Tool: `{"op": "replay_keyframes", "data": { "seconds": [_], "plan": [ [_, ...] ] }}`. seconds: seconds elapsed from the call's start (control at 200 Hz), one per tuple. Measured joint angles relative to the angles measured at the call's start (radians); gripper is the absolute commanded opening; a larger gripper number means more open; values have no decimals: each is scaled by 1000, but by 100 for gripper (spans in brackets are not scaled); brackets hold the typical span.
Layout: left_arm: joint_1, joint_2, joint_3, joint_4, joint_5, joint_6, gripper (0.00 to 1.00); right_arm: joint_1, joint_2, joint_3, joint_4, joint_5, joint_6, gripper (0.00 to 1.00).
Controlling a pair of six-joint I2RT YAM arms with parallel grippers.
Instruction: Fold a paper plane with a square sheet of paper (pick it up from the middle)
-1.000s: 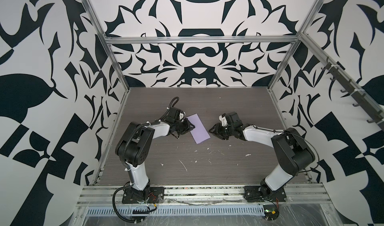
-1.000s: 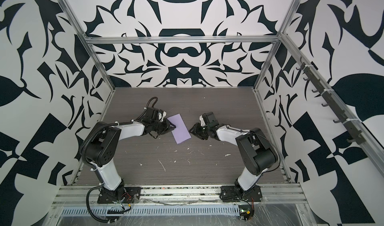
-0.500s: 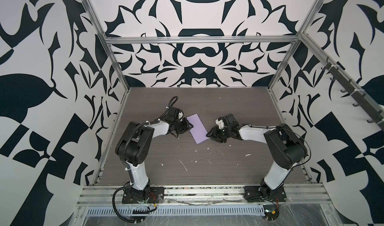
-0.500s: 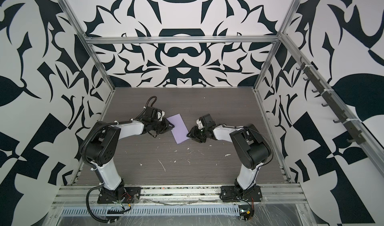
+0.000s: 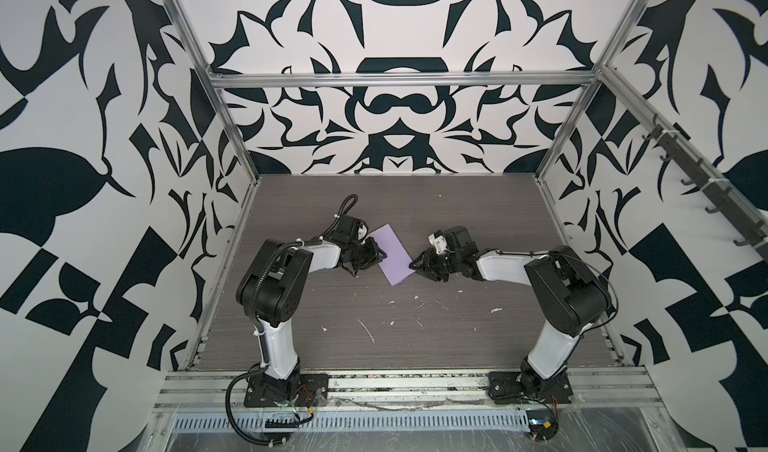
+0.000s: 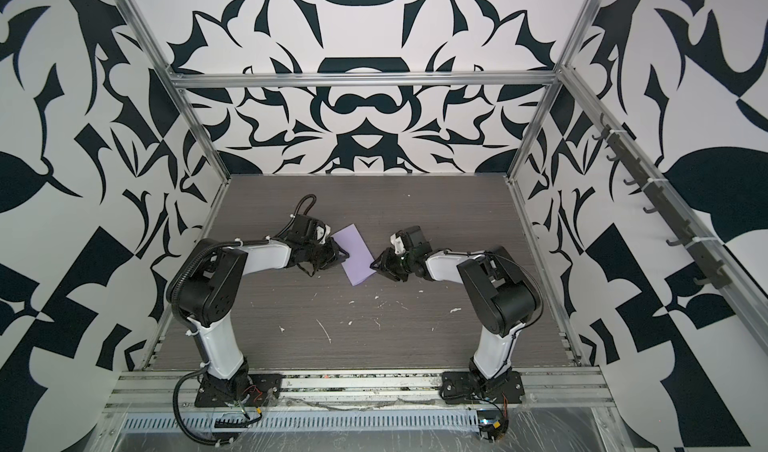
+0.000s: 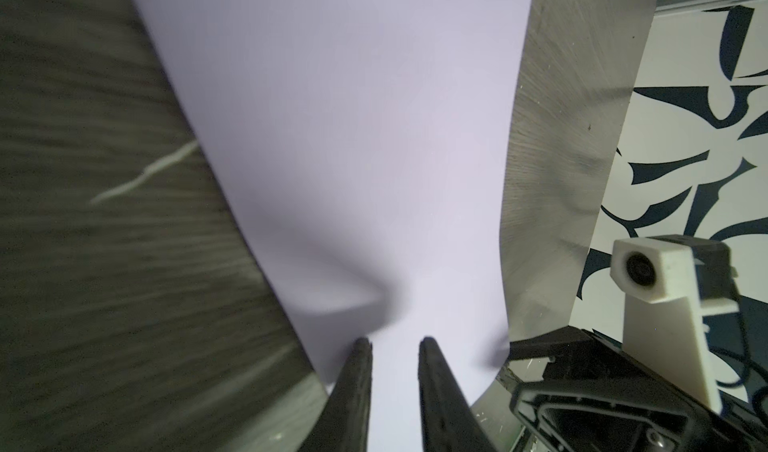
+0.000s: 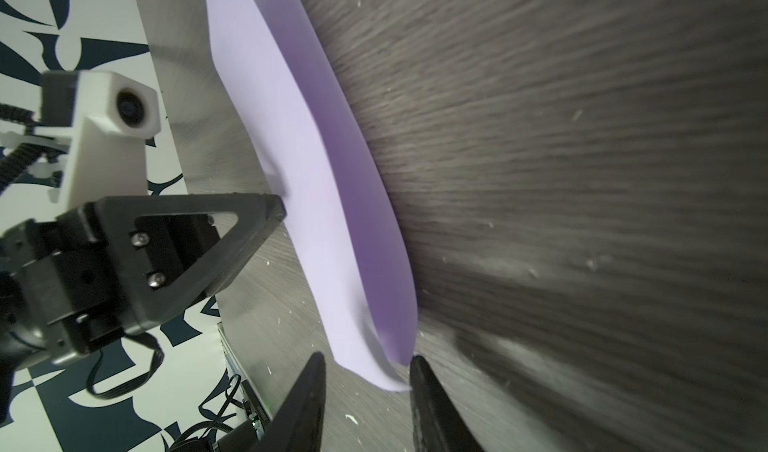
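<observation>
Since a second ago the right gripper [image 8: 366, 358] has been closing in on the thin, matte lilac-purple square sheet of paper [image 5: 391, 258] and is now reaching its near corner. Sheet and left gripper [image 7: 394, 341] are lying much where they were.

Doubled into a long rectangle, the sheet is resting on the grey wood-grain tabletop [image 5: 436, 204] between the two arms, slanting away toward the back wall. It is looking light, limp and quick to crease or skid. I am judging that a low pinch at an edge or corner is serving better than a push on the face.

Left fingers [image 7: 436, 379] are standing narrowly apart on the sheet's long edge, with lilac showing in the gap. Whether they are nipping a layer I cannot tell. Right jaws are standing wider, with the corner lying between them, not yet clamped.

Both top views are giving only a flat rectangle. The right wrist view is revealing two layers gaping apart, and the left wrist view a buckle beside the fingertips. Small white flecks [image 5: 368, 331] are dotting the table nearer the bases.
</observation>
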Motion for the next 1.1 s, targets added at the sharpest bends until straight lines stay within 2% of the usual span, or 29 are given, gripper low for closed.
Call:
{"op": "replay_keyframes", "data": {
  "seconds": [0.155, 0.77, 1.1],
  "plan": [
    [0, 8, 0, -4, 0, 0, 24, 0, 0, -4, 5, -1, 9, 26],
    [0, 21, 24, -38, -8, 18, 24, 0, -35, -9, 19, 3, 22, 22],
    [0, 22, 25, -40, -7, 18, 24, 0, -32, -9, 34, 0, 25, 23]
  ]
}}
